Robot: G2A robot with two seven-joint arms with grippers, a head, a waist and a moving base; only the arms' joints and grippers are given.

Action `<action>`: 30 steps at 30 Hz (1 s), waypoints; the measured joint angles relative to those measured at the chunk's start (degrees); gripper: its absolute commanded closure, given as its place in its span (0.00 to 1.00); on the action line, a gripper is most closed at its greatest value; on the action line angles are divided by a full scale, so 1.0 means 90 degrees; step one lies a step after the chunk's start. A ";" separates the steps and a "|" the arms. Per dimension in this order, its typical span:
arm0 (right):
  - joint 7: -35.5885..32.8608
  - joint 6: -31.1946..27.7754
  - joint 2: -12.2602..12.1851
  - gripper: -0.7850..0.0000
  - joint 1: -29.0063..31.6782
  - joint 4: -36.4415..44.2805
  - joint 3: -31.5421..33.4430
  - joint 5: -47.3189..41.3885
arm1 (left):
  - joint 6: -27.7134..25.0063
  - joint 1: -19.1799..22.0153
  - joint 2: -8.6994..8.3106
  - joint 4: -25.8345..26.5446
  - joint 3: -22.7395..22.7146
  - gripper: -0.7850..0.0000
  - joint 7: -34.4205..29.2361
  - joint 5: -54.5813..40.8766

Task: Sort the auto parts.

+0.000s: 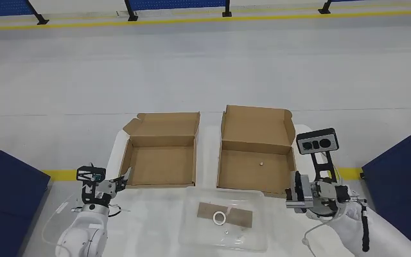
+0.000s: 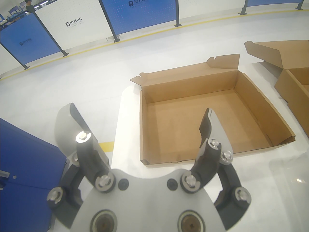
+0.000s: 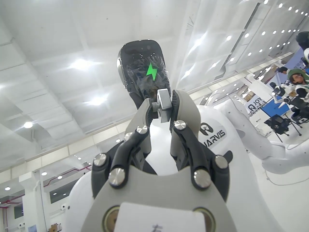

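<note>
Surface [image 1: 148, 209]: white, with rounded corners; it carries every task item; pale floor [image 1: 192, 64] lies around it, and blue and white barrier panels [image 2: 135, 3] stand well beyond its far side.

Right cardboard box [image 1: 253, 128]: on the far right of the surface; lid flap folded back, top open.

Left cardboard box [image 1: 160, 164]: just beside the right cardboard box, with a narrow gap between them; lid flap folded back, top open.

Clear plastic tray [image 1: 192, 239]: at the near edge of the surface, just in front of both boxes and centred just right of the gap between them.

Cardboard sheet [image 1: 237, 212]: brown; it lies flat inside the clear plastic tray.

Left gripper [image 2: 140, 112]: near the near left corner of the left cardboard box and aimed toward it; fingers spread wide apart, nothing between them; nothing stands between it and the box.

Right gripper [image 3: 161, 108]: beside the near right corner of the right cardboard box; turned upward, away from the surface; fingers drawn together on a part.

Pale ring [image 1: 219, 218]: lies on the cardboard sheet in the tray.

Silver metal part [image 3: 164, 102]: clamped between the pads of the right gripper, clear of the surface.

Small pale part [image 1: 261, 164]: lies on the floor of the right cardboard box, near its middle.
</note>
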State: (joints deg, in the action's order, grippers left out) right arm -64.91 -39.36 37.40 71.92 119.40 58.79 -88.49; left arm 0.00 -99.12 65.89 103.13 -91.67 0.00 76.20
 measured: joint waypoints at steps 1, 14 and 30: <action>-0.0015 0.0015 0.0023 1.00 0.0004 -0.0048 0.0044 0.0080 | 0.0000 0.0000 0.0000 0.0000 0.0000 0.00 0.0000 0.0000; 0.1287 0.0047 0.0181 1.00 0.0370 -0.0017 0.0628 0.2282 | 0.0000 0.0000 0.0000 0.0000 0.0000 0.00 0.0000 0.0000; 0.0253 0.0454 0.0492 1.00 0.0678 0.0043 0.0983 0.0440 | 0.0000 0.0000 0.0000 0.0000 0.0000 0.00 0.0000 0.0000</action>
State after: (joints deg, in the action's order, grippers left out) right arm -62.63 -35.28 41.84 78.03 119.78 67.64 -84.53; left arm 0.00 -99.12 65.89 103.13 -91.67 0.00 76.20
